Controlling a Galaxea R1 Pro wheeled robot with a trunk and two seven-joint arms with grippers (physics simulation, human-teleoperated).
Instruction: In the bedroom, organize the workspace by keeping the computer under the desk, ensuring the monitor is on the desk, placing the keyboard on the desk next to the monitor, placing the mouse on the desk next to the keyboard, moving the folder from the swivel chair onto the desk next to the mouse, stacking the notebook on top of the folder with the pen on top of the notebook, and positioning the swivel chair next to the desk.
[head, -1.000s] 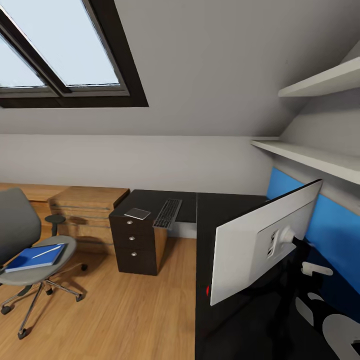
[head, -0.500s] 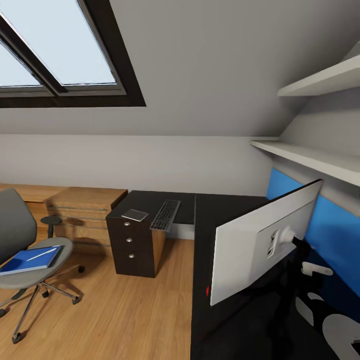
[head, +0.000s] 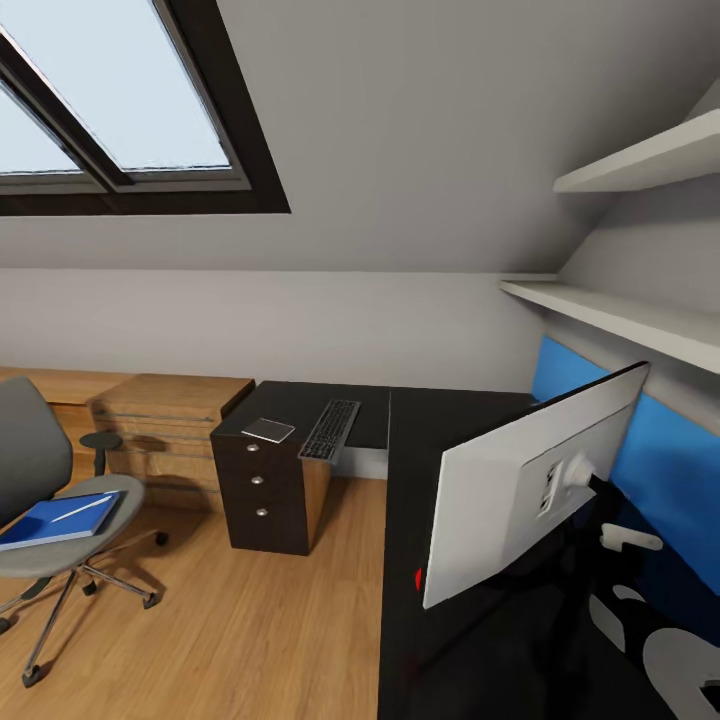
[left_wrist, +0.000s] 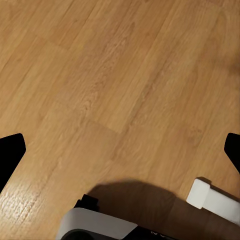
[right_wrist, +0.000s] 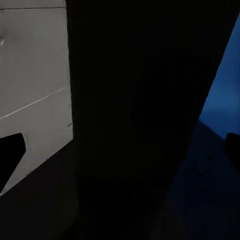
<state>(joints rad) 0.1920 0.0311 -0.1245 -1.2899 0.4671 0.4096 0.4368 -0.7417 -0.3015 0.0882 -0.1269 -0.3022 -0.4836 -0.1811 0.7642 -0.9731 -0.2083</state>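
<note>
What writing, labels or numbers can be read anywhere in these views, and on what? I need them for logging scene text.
None can be read.
Keyboard: keys too small for any legends to show.
Monitor: pale back is blank; a red dot near its lower corner carries no text.
Folder on the swivel chair: plain blue cover, no label.
Desk: white shapes near its lower right edge are cut off and unreadable.

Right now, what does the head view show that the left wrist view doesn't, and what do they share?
Head view: the monitor standing on the desk, the keyboard and the notebook on the desk's far end, and the blue folder with the pen lying on the swivel chair. Left wrist view: the left hand, its dark fingertips wide apart over bare floor, plus a white part of the robot. Shared: the wood floor.
</note>
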